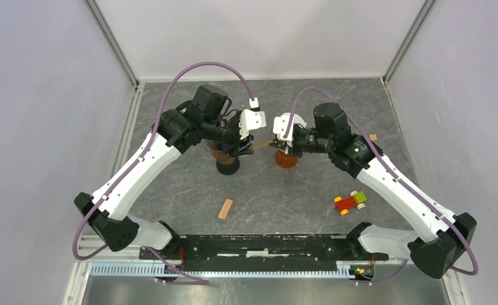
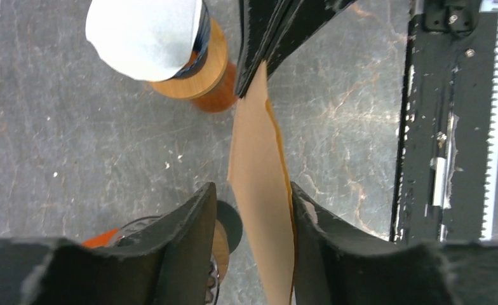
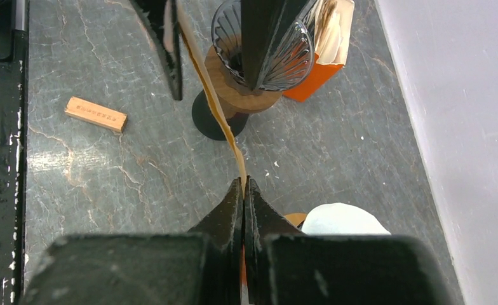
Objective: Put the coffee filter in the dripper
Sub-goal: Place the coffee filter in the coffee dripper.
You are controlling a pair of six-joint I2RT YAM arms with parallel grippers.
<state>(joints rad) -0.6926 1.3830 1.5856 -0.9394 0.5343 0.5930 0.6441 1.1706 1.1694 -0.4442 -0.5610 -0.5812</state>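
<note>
The brown paper coffee filter (image 2: 259,171) hangs edge-on in the air between my two grippers (image 1: 263,145). My right gripper (image 3: 243,183) is shut on one end of it. My left gripper (image 2: 249,190) is open around the other end: the paper lies against one finger, with a gap to the other. The dripper (image 3: 262,54), ribbed glass on a wooden collar and black base, stands just under the left gripper (image 1: 227,162). In the right wrist view one left finger crosses over its mouth.
A wooden and orange holder with a white top (image 2: 148,38) stands under my right gripper. An orange pack of filters (image 3: 323,70) leans behind the dripper. A wooden block (image 1: 225,208) and a toy car (image 1: 351,202) lie nearer the arm bases.
</note>
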